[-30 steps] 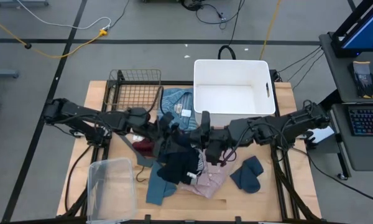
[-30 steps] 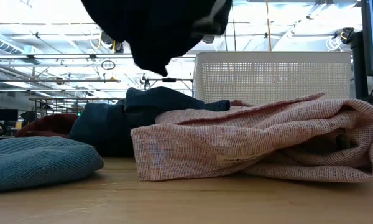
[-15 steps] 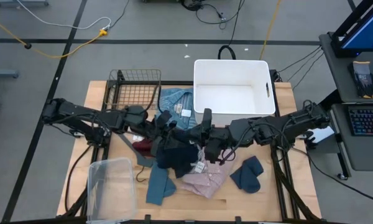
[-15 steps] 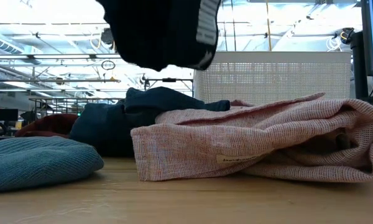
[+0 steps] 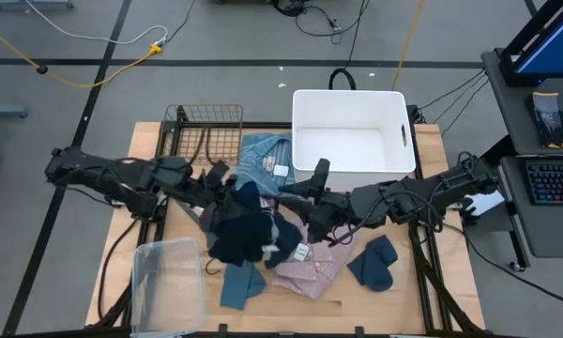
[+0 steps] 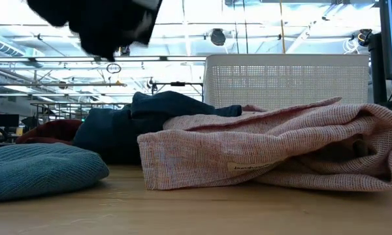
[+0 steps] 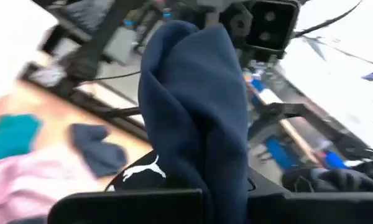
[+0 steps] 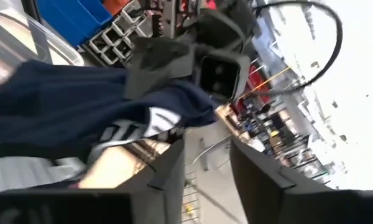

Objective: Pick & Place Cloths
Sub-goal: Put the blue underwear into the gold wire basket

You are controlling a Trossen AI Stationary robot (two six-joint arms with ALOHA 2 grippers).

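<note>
free: table front edge [image 5: 357,314] | blocked: centre cloth pile [image 5: 305,268], white bin [image 5: 352,141] behind

A white leaping-cat logo, the Puma mark, stands on the navy garment [image 7: 196,112], on the dark fold just beside the left jaws; no letters go with it. White block letters or stripes show on the same garment just ahead of the right jaws, too blurred to read. The pink shirt [image 6: 261,147] has a small sewn label [image 6: 251,166] on its hem, its print too small to read.
</note>
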